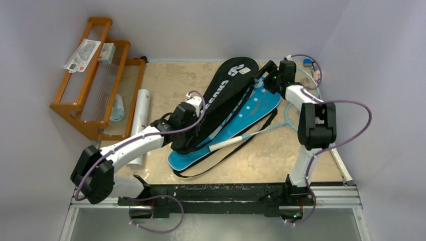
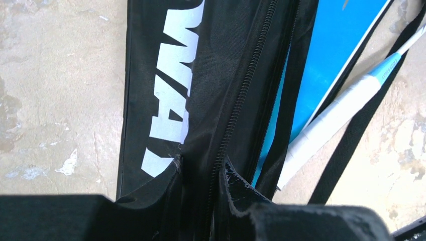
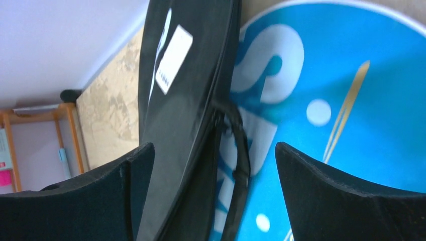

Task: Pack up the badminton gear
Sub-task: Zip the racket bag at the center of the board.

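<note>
Centrally, the black CROSSWAY cover (image 1: 226, 95) lay on the blue SPORT cover (image 1: 261, 108). The left gripper (image 2: 201, 201) clamped the black cover's zipper edge; the right gripper (image 3: 211, 186) stood released, jaws astride its head edge.

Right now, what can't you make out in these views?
Inside black cover: every view, opaque fabric.
Head of light-blue racket: top view, right arm partly covers it.
Grip of left hand: left wrist view, black on black fabric.
Print on packets atop rack: top view, too small.
</note>
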Robot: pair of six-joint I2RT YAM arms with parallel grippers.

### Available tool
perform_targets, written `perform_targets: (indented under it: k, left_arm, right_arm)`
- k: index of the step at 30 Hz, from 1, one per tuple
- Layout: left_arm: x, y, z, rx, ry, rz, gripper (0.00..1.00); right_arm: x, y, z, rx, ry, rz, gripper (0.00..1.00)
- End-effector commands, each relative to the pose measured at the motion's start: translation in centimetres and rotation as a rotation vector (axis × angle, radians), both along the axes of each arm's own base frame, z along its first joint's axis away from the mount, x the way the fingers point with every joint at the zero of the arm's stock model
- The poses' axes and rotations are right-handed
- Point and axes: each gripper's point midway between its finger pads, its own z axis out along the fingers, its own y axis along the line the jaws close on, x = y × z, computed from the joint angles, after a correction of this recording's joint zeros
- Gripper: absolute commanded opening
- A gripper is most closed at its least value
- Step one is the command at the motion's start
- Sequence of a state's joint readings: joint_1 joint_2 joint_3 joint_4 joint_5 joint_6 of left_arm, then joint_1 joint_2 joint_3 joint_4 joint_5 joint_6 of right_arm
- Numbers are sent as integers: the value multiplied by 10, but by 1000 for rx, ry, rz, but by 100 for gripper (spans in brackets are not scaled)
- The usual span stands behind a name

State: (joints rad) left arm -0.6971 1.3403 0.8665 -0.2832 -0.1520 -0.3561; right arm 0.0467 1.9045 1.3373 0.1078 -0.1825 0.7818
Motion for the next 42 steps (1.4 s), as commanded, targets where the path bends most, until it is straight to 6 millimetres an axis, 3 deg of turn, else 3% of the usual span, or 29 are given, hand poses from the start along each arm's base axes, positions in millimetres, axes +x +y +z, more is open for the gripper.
perform_targets:
  k: [1, 7, 11, 14, 18, 20, 22, 27, 31, 34, 37, 40, 42]
  left_arm:
    - [-5, -10, 19, -97, -39, -22, 0]
    - [-11, -12, 19, -122, -39, -48, 0]
    - [-14, -12, 10, -119, -17, -51, 0]
    - [-16, -10, 7, -117, -17, -53, 0]
    - [-15, -6, 5, -97, -33, -51, 0]
    - [-12, -3, 5, -75, -46, -43, 0]
    - [-9, 0, 5, -58, -60, -36, 0]
    - [-1, 3, 8, -39, -121, -32, 15]
    - [6, 6, 13, 3, -175, -32, 22]
    - [9, 4, 18, 33, -223, -43, 30]
    - [8, -7, 27, 37, -275, -78, 46]
    - [2, -29, 41, -11, -342, -154, 64]
    - [-3, -42, 52, -52, -376, -203, 69]
  right_arm:
    - [39, -1, 16, 35, -93, 75, 90]
    - [73, 14, -2, 96, -96, 170, 90]
    - [89, 19, -15, 124, -59, 190, 81]
    - [94, 23, -17, 150, -61, 201, 65]
    - [87, 27, -3, 185, -65, 208, 31]
    - [78, 27, 13, 191, -84, 205, 21]
    - [68, 25, 33, 186, -94, 193, 17]
    - [45, 17, 87, 152, -69, 148, 7]
    - [17, 13, 110, 161, -3, 98, 1]
    - [-11, 2, 106, 142, 76, 15, 1]
    - [-37, -13, 103, 123, 112, -99, 6]
    - [-63, -23, 102, 135, 132, -194, 8]
    - [-81, -30, 96, 140, 166, -258, 9]
